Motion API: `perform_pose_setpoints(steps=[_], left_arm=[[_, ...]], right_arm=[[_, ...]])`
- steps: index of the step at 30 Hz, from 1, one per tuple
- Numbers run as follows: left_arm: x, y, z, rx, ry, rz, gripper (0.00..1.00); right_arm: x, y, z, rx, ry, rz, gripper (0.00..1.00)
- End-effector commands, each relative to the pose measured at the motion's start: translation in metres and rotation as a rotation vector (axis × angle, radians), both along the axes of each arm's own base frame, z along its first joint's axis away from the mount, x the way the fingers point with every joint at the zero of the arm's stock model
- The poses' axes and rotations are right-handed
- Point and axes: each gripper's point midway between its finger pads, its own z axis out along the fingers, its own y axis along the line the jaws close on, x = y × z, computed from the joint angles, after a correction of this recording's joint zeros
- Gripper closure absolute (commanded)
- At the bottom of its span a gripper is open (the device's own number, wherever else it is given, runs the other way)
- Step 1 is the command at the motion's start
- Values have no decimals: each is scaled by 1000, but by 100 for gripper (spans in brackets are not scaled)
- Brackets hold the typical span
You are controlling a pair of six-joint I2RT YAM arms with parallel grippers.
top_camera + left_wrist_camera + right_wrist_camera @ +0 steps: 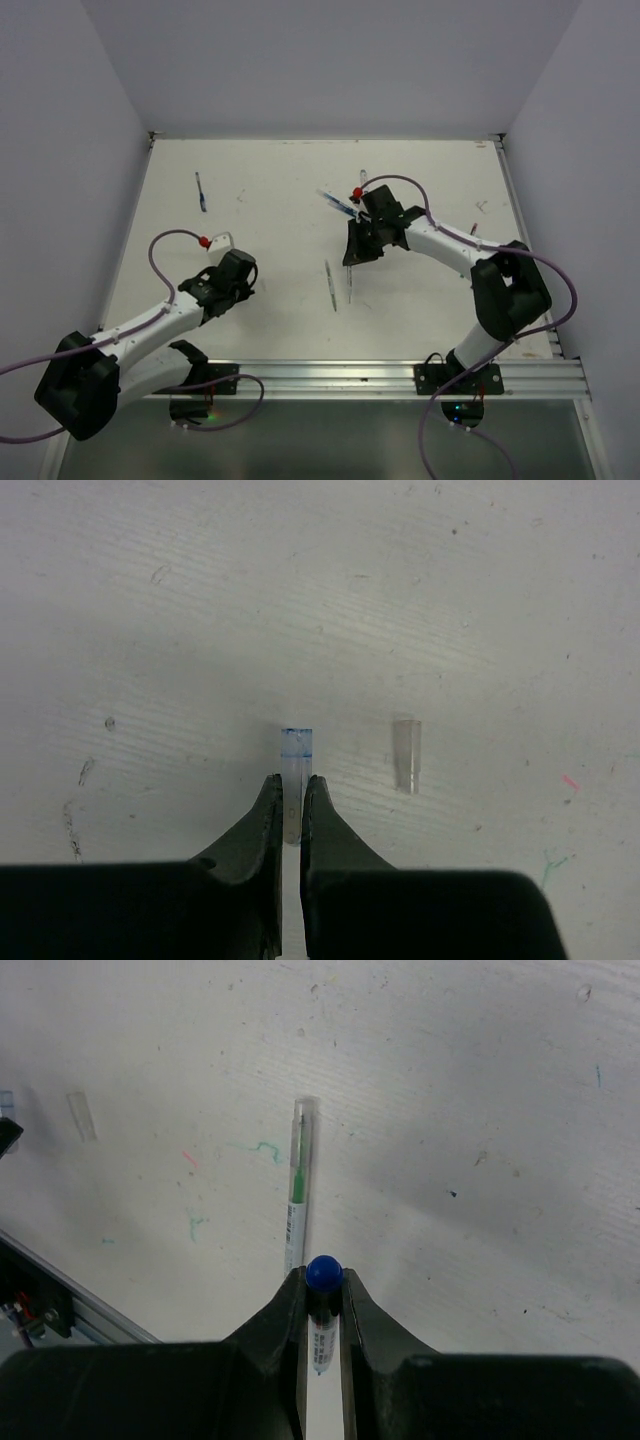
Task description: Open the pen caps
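My left gripper [288,780] is shut on a short clear pen cap with a blue ring [296,755], which sticks out past the fingertips just above the table. A second clear cap [407,755] lies loose to its right and also shows in the right wrist view [80,1116]. My right gripper [323,1278] is shut on a thin pen with a round blue end [323,1272], its barrel running back between the fingers. A capless green pen [298,1185] lies on the table just beyond it. In the top view the left gripper [243,272] is left of centre and the right gripper [356,252] is at centre.
A blue pen [201,190] lies at the far left of the white table [270,200]. More pens [338,203] lie behind the right wrist. The green pen [330,286] lies between the arms. An aluminium rail [380,378] runs along the near edge. Walls enclose three sides.
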Motion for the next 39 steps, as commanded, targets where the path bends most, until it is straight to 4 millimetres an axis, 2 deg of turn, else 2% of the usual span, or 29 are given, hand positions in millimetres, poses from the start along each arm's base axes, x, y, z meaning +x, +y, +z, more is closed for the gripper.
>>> perform_pose_setpoints(steps=[1, 9, 13, 19, 20, 26, 34, 39], left_arm=[[-6, 10, -10, 26, 15, 48, 100], [-2, -1, -18, -23, -4, 12, 100], [5, -9, -17, -53, -26, -2, 97], [10, -10, -17, -47, -35, 6, 85], [10, -10, -18, -46, -32, 6, 81], [12, -15, -23, -68, -32, 1, 70], [11, -12, -26, -57, -21, 17, 59], [12, -9, -20, -54, -43, 34, 51]], right_arm=[[9, 2, -2, -15, -42, 4, 100], [15, 5, -20, -43, -19, 7, 100], [18, 8, -30, -55, -5, 8, 100], [22, 7, -40, -90, -21, 2, 100], [22, 8, -43, -94, -17, 7, 100], [20, 17, -52, -83, 10, 23, 100], [20, 23, -60, -72, 29, 35, 89], [19, 25, -65, -69, 45, 41, 83]])
